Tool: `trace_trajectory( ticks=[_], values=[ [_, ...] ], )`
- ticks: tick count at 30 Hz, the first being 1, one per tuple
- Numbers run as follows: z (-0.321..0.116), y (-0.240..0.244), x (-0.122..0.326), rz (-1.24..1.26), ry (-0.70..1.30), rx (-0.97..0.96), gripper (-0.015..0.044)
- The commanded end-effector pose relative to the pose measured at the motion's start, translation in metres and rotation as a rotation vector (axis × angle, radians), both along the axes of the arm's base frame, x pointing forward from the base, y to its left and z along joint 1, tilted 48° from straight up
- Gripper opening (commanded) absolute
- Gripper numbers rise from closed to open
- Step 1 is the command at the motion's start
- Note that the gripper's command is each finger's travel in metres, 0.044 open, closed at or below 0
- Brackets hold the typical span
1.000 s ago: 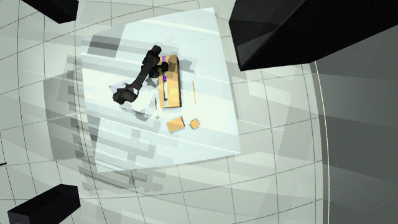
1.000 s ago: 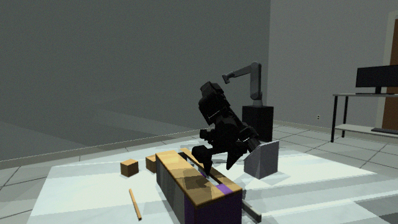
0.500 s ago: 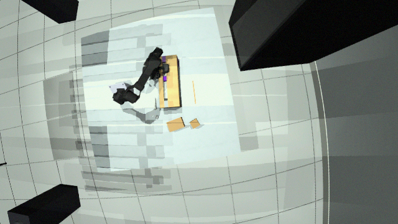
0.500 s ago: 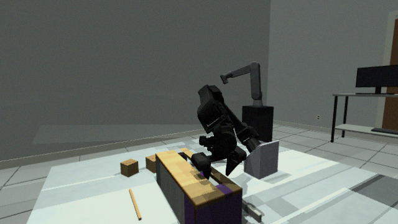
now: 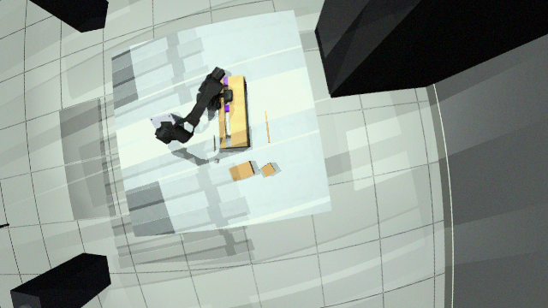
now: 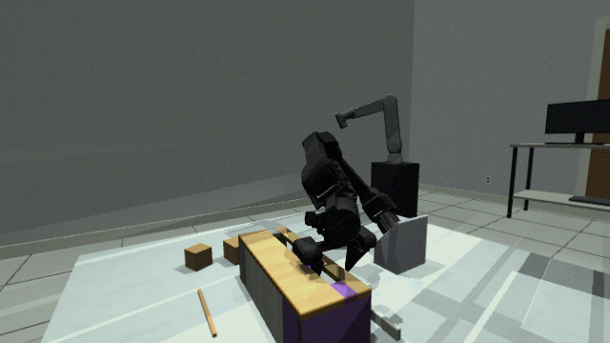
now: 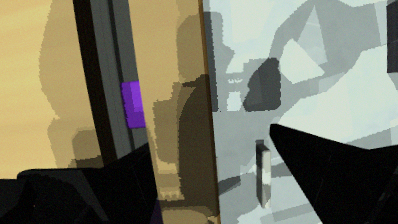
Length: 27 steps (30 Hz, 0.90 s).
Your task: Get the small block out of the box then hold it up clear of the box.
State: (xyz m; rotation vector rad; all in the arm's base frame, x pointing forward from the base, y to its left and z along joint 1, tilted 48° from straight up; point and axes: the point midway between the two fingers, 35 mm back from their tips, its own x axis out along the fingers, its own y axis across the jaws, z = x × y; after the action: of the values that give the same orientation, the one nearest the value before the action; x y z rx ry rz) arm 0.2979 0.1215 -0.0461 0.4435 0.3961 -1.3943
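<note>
The long box [image 5: 239, 115] [image 6: 272, 262] [image 7: 20, 100] has a wooden top with a slot along the robot's side, and a purple end. A small purple piece [image 5: 227, 108] [image 7: 133, 104] shows in the slot; I cannot tell for sure that it is the block. My gripper [image 5: 219, 103] [image 6: 334, 272] [image 7: 219, 133] is open and empty. It straddles the narrow wooden rail [image 7: 170, 50] beside the slot. One fingertip is at the slot near the purple end, close to the purple piece; the other is outside the box. The first finger partly hides the slot.
Two wooden blocks [image 5: 241, 171] [image 5: 268, 169] stand beyond the box's other end. A thin wooden stick [image 5: 267, 127] [image 6: 207, 312] lies beside the box, on the side away from the robot. A grey bar [image 6: 387, 325] [image 7: 263, 175] is on the robot's side. A grey panel [image 6: 402, 245] stands near the arm's base.
</note>
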Motion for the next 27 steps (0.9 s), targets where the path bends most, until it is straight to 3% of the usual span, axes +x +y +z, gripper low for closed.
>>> trace_trajectory(
  ticks=[1, 27],
  values=[
    [0.008, -0.006, 0.002, 0.000, -0.005, 0.003, 0.0400],
    [0.041, -0.036, 0.004, 0.000, -0.005, 0.001, 0.0400]
  ],
)
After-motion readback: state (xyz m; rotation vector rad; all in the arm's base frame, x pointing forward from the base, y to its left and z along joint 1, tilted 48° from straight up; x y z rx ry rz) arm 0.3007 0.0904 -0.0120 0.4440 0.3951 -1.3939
